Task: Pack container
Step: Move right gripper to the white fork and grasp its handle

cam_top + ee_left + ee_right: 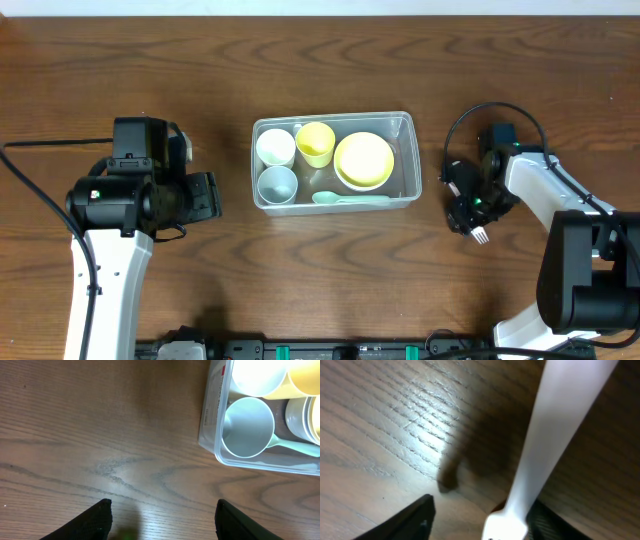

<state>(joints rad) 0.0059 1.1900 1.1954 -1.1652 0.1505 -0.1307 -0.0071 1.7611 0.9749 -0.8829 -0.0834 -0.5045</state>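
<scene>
The brown wooden table (320, 290) carries the clear container (330, 117) at the centre of the overhead view, already loaded with cups (276, 147), a yellow bowl (363, 158) and a teal spoon (350, 199). Your right gripper (470, 222), at the right of that view near the container, is closing around a white fork (555, 425) that lies on the wood. Your left gripper (162, 520), at the left, is spread open and holds nothing. The step in hand looks like loading the fork: grip it, swing it left over the rim and let go above the spoon.

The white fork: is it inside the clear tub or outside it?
Outside. Seen from overhead, the white fork lies between the right claw's open fingers, off to the right of the container and apart from it.
</scene>
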